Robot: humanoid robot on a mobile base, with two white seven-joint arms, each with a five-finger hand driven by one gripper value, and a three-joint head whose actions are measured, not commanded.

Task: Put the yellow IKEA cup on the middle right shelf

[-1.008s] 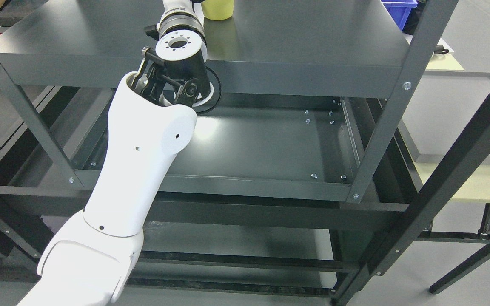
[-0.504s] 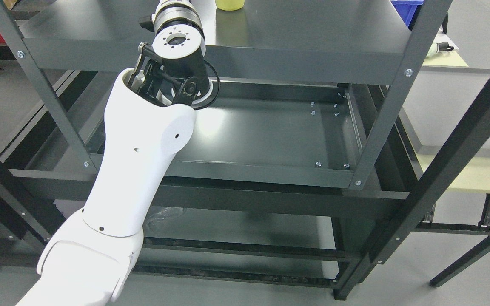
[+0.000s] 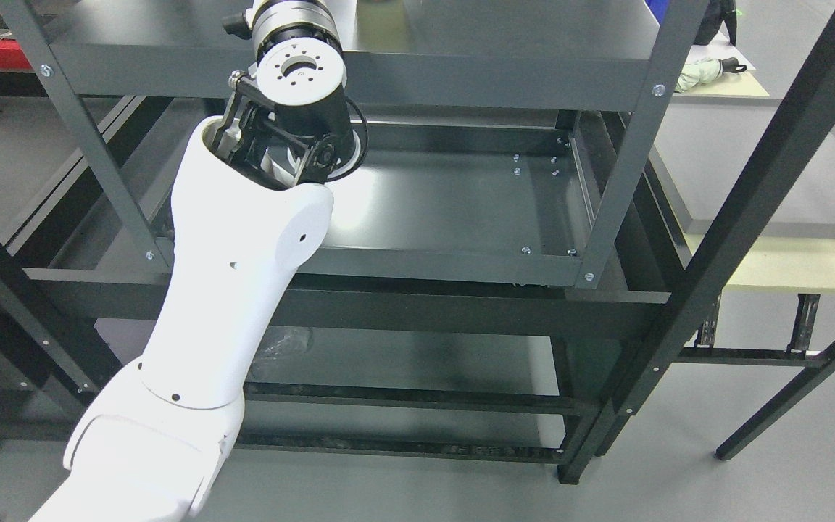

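My left arm (image 3: 243, 239) rises from the lower left, and its wrist (image 3: 300, 69) reaches over the front edge of the upper shelf (image 3: 504, 36). The hand itself is cut off by the top edge of the picture. The yellow cup is out of view; only a faint yellowish reflection (image 3: 377, 22) shows on the upper shelf near the wrist. The shelf below it (image 3: 446, 210) is a dark metal tray with nothing on its right half. The right arm does not show.
Grey uprights (image 3: 624, 145) stand at the rack's front corners. A black slanted post (image 3: 751, 196) crosses on the right. A pale yellow table (image 3: 780, 261) stands beyond it, with a light bundle (image 3: 700, 72) on its far part. A lower shelf (image 3: 403, 362) lies beneath.
The whole picture has shifted, so the camera has moved. The yellow cup, seen at the top edge before, has passed out of view. The left arm keeps much the same pose.
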